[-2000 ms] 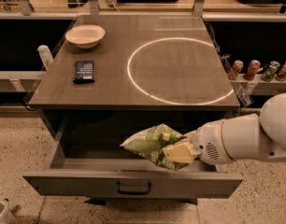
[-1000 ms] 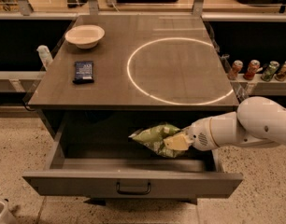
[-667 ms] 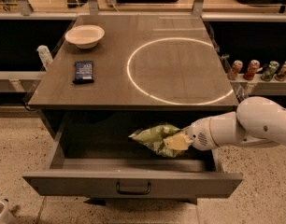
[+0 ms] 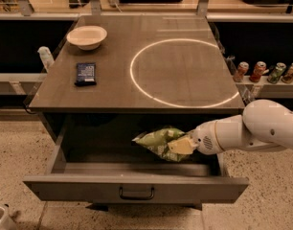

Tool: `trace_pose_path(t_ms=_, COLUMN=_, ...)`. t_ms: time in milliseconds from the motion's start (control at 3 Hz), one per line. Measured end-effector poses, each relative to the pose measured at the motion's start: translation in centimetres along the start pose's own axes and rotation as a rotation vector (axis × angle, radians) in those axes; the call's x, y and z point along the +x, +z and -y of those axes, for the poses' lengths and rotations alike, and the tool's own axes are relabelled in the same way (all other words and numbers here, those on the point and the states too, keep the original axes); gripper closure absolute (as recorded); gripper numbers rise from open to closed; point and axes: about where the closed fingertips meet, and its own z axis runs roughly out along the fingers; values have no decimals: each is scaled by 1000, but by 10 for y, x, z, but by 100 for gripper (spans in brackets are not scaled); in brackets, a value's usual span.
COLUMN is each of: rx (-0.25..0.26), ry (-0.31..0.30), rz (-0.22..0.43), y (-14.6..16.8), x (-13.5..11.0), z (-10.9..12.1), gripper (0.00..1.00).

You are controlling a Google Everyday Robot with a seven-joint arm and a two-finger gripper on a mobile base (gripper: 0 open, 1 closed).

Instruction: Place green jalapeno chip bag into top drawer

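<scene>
Floor (image 4: 266,210): speckled terrazzo, near side. Grey tabletop (image 4: 185,23), centre, bears a bright white ring (image 4: 131,73). Pale ledge (image 4: 271,87), right, carries four drink cans (image 4: 266,72). Dark recesses behind. Gripper (image 4: 181,145) near right, releasing green jalapeno chip bag (image 4: 156,140).

Tabletop (image 4: 185,71) bears bowl (image 4: 86,36) and, seemingly, blue packet (image 4: 85,74); end effector (image 4: 181,145) over drawer (image 4: 137,188).

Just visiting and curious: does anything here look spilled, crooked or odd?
Nothing stands out. The crinkly green foil chip bag is being released by the end effector inside the open grey metal top drawer.
</scene>
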Motion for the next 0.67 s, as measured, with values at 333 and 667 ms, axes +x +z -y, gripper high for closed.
trace_pose_path(t_ms=333, rx=0, ry=0, rz=0, y=0, x=0, z=0, gripper=34)
trace_pose_path(t_ms=667, rx=0, ry=0, rz=0, y=0, x=0, z=0, gripper=11)
